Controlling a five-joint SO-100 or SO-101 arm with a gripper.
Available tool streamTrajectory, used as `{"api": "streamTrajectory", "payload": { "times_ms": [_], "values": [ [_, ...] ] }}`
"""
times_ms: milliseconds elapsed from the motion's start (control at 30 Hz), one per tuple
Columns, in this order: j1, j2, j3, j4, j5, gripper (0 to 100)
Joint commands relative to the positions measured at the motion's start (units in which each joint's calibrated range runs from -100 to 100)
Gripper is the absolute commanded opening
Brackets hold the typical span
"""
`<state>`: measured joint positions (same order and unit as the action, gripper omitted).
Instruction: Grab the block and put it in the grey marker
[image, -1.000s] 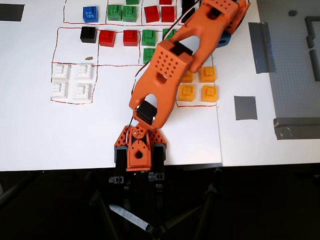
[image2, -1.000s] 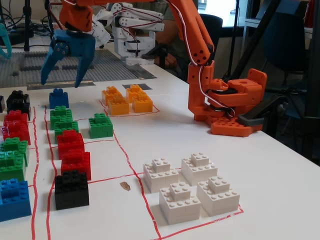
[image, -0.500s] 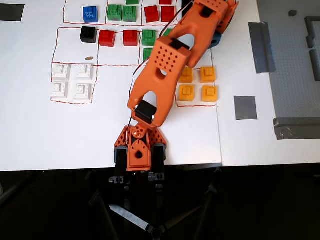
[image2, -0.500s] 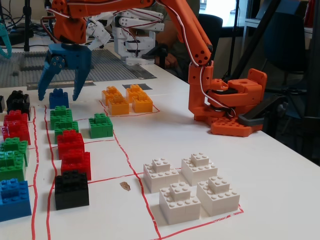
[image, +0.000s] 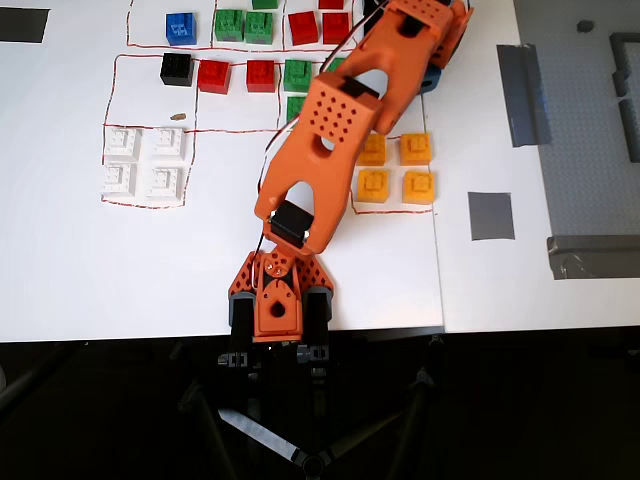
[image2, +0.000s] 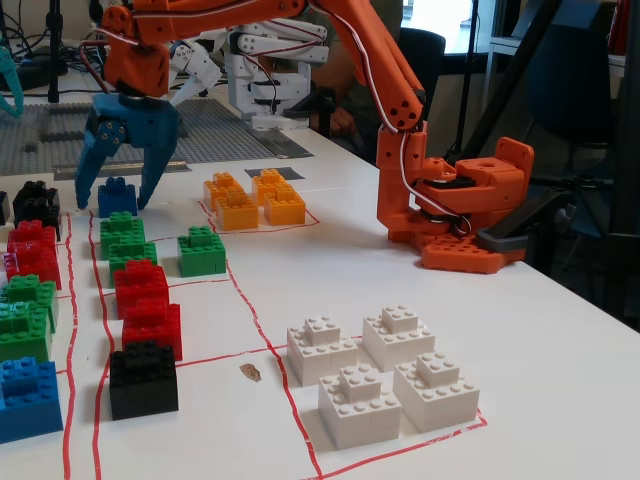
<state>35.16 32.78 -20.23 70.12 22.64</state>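
Looking down in the overhead view, the orange arm (image: 335, 130) stretches from its base at the near desk edge up toward the top of the picture, its far end covering the block and most of the claw, so only a blue bit of the claw shows here. Four yellow bricks (image: 396, 167) sit just right of the arm inside a red-lined box, and the grey marker (image: 491, 215) lies well apart to their right on the white desk (image: 120, 270), bare. Four white bricks (image: 146, 160) sit at the left. In the fixed view, the blue claw (image2: 118, 205) hangs fingers-down, spread wide, straddling the block (image2: 117, 196), one fingertip on each side of it; whether they touch it cannot be told. The block rests on the desk just behind a green brick (image2: 122, 233), left of the yellow bricks. A black brick (image2: 143, 376) stands in the foreground near two red ones (image2: 146, 305).
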Motion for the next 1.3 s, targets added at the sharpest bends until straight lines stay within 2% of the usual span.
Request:
{"api": "streamTrajectory", "payload": {
  "times_ms": [0, 100, 233, 300, 333, 700, 900, 1267],
  "values": [
    [-0.1, -3.4, -2.0, -1.5, 0.9, 25],
    [0.0, -3.2, -2.2, -1.5, 1.2, 22],
    [0.1, -3.2, -2.2, -1.5, 1.8, 12],
    [0.2, -3.2, -2.4, -1.6, 1.6, 1],
    [0.3, -3.3, -2.7, -1.6, 1.5, 0],
    [-0.2, -10.2, -6.9, 5.8, 2.1, 0],
    [-1.5, -19.5, -1.8, 10.9, 3.6, 0],
    [1.6, -34.5, 9.3, 19.2, 13.4, 0]
  ]
}}
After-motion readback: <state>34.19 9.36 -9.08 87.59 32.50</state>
